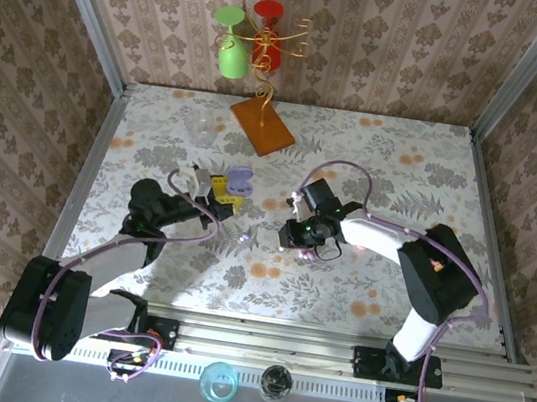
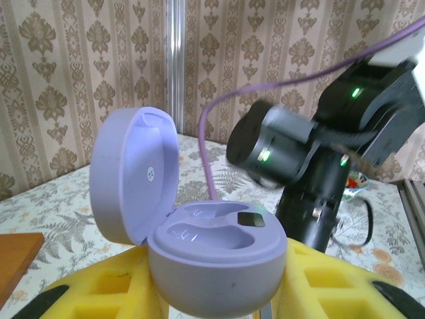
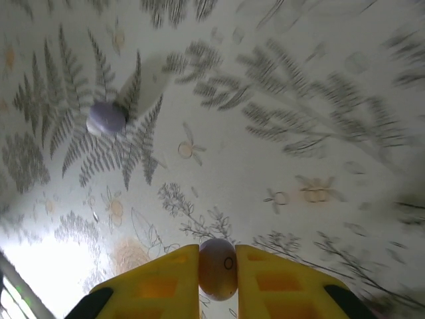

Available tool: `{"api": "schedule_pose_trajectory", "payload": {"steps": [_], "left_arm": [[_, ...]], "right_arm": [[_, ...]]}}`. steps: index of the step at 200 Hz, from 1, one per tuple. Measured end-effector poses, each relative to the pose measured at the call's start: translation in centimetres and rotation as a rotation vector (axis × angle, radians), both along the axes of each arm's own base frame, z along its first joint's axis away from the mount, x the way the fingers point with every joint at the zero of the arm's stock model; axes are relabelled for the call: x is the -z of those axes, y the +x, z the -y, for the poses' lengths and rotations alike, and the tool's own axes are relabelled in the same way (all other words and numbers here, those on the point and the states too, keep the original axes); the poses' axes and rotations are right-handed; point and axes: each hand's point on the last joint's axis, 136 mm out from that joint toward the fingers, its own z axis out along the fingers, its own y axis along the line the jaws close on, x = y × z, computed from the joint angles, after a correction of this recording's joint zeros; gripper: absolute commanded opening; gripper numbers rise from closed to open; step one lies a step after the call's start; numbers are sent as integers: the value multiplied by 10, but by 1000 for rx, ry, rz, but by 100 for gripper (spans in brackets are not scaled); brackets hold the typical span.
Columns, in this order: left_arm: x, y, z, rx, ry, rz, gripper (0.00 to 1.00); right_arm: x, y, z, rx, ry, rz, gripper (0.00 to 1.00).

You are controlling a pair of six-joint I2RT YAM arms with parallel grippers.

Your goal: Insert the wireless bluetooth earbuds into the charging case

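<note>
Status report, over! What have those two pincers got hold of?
Left pincer shut on open case, sockets look empty. Right pincer shut on one earbud. Second earbud loose on table. Nothing blocking the case.

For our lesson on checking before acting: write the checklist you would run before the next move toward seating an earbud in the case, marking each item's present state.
1. Charging case standing open: ok.
2. Left gripper clamped on the charging case: ok.
3. Right gripper shut on an earbud: ok.
4. The wells look empty: ok.
5. Held earbud turned to suit a well: cannot tell.
6. Held earbud above the case: not ok, it is off to the side, over the table.
</note>
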Motion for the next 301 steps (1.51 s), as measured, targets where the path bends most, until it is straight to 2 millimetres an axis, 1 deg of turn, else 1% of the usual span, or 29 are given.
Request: {"api": "schedule_pose_trajectory", "payload": {"steps": [17,30,65,98,118,159,198,217,246,259,278,301], "left_arm": [[5,1,0,-2,18,-5,38],[8,2,0,-5,32,-11,38],[11,5,0,-13,53,-9,38],[16,4,4,-15,73,-12,37],[18,2,11,-2,82,-8,37],[22,5,24,20,98,-15,37],[30,7,30,32,112,-35,37],[33,8,33,38,117,-39,37],[33,7,36,48,121,-36,36],[35,6,37,52,123,-38,36],[36,7,37,52,125,-42,36],[37,7,37,48,127,-41,36]], "right_arm": [[-19,9,12,68,-52,85,19],[-26,13,22,106,-110,135,19],[-27,15,51,179,-312,197,19],[-33,19,67,213,-433,237,19],[-36,19,71,218,-470,252,19],[-35,17,78,221,-513,258,19],[-38,18,76,213,-499,272,19],[-47,17,72,197,-449,306,19],[-70,15,67,189,-366,362,19],[-74,17,68,198,-364,373,18],[-66,20,76,207,-437,359,18],[-44,23,90,209,-571,325,18]]}}
